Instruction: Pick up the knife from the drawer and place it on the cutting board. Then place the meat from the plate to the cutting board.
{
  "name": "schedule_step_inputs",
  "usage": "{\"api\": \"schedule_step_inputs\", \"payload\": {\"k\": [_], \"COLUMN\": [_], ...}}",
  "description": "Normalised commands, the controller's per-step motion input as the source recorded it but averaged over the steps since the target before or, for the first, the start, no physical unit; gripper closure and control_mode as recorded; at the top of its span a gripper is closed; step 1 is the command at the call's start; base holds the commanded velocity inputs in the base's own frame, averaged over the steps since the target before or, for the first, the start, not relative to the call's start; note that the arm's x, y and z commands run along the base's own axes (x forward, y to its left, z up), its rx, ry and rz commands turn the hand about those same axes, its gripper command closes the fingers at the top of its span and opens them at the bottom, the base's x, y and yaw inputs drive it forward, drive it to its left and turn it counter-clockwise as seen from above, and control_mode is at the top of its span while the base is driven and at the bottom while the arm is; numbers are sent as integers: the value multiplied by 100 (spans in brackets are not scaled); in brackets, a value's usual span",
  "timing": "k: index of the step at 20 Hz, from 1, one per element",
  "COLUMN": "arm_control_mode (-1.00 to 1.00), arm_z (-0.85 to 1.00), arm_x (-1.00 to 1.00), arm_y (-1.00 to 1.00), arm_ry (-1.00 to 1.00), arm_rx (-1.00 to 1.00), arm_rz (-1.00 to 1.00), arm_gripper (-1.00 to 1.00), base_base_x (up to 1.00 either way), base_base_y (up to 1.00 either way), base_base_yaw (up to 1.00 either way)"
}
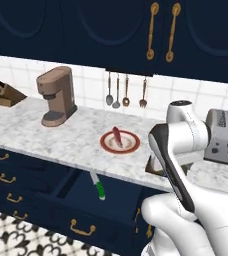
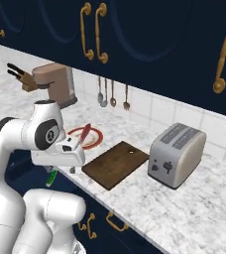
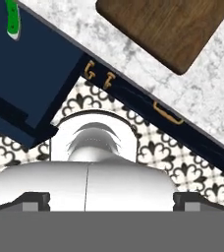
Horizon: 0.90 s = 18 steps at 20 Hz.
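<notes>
The green-handled small knife (image 1: 99, 189) lies in the open navy drawer (image 1: 76, 200); the gripper (image 2: 73, 168), fingers spread, should descend squarely over its handle.

Navy cabinets (image 1: 86, 25), marble counter (image 1: 46, 135), patterned floor (image 3: 168, 152).

Marble counter (image 2: 184, 208): cutting board (image 2: 116, 163) just left of toaster (image 2: 177, 155); plate (image 1: 120, 142) further left, then coffee machine (image 1: 57, 95), knife block (image 1: 5, 92) at far left end.
</notes>
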Motion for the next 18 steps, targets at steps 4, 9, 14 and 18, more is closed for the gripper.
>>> {"api": "schedule_step_inputs", "payload": {"k": [4,9,14,18], "arm_control_mode": [100,-100,-100,-100], "arm_z": [0,-1,-33,-27], "arm_x": [0,0,0,7], "arm_y": [0,0,84,100], "arm_ry": [0,0,0,-9], "arm_rx": [0,0,-5,0], "arm_rz": [0,0,-16,-33], "arm_gripper": [-100,-100,-100,-100], "base_base_x": [22,4,0,0], "base_base_y": [-34,0,0,0], "base_base_yaw": [40,7,0,0]}}
